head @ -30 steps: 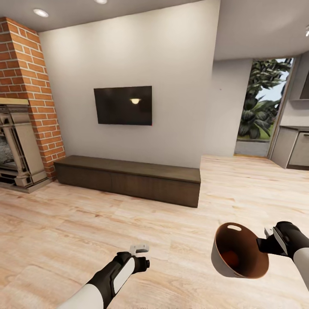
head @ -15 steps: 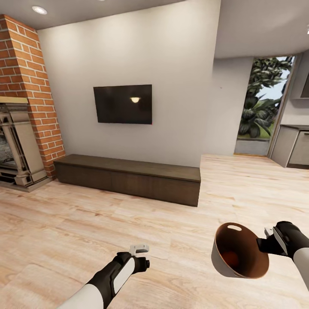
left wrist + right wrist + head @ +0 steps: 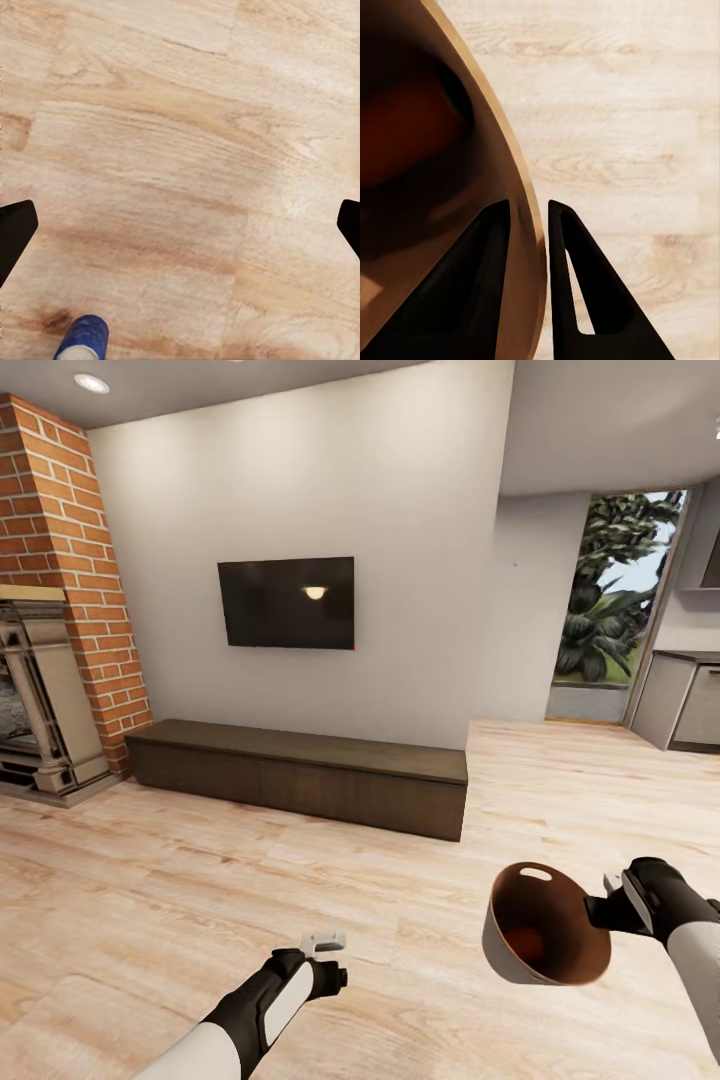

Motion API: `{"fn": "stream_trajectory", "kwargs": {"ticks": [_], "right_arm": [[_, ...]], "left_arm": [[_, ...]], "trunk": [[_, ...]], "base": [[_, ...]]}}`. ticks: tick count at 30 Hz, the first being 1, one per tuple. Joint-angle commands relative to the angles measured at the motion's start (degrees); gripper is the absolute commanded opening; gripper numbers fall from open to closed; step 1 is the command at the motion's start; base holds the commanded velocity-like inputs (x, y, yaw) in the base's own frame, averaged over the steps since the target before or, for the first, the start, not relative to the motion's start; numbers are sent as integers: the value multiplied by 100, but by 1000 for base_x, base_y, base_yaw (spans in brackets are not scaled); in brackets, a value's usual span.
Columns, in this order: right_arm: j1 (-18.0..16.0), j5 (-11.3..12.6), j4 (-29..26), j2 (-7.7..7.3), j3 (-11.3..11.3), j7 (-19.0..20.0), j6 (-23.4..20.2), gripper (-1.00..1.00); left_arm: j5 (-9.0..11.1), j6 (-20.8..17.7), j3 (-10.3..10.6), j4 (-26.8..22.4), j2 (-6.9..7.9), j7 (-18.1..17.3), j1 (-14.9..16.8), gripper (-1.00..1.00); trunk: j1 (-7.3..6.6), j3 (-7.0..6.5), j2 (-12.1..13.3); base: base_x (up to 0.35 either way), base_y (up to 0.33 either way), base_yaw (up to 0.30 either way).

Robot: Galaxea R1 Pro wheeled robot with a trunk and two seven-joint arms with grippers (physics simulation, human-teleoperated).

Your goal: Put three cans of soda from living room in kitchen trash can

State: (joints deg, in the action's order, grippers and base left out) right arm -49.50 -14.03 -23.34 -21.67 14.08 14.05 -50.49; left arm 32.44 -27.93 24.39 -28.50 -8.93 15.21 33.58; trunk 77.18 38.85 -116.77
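Tash can (image 3: 535, 950), grey outside, tan inside, tilted above the wood floor (image 3: 300, 880) with an orange-red can of soda (image 3: 525, 942) within, rim pinched by the right hand (image 3: 598, 910); left hand (image 3: 325, 940) spread wide, holding nothing.

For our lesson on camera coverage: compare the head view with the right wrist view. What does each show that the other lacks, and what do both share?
Head view alone: the television, the brick fireplace, the low dark bench, grey kitchen cabinets, and the left pincer.

Right wrist view alone: a close look at the right pincer's fingers straddling the bin's rim, one inside, one outside.

Both: the tash can held by the right pincer, something orange-red inside it, and the wood floor.
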Motion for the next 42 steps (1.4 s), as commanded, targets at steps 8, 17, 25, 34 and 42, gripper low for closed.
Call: {"fn": "stream_trajectory", "kwargs": {"ticks": [8,17,25,34,42], "right_arm": [[-23,63,-12,7,16,-6,-13,-100],[-23,46,-194,-5,20,9,25,-100],[-16,48,-604,42,2,28,-19,-100],[-16,41,-627,73,-1,21,-22,-100],[-16,33,-621,75,-1,19,-22,-100]], "left_arm": [[30,62,-7,436,5,13,0,100],[28,74,-25,483,37,15,0,100],[32,74,-30,486,43,137,0,100],[49,56,-36,484,49,135,0,100],[218,78,-32,567,57,108,-44,100]], "trunk": [[87,71,-161],[285,233,-522],[395,322,-722],[395,322,-722],[395,322,-722]], "base": [[0,0,0],[0,0,0],[0,0,0],[0,0,0],[0,0,0]]}}
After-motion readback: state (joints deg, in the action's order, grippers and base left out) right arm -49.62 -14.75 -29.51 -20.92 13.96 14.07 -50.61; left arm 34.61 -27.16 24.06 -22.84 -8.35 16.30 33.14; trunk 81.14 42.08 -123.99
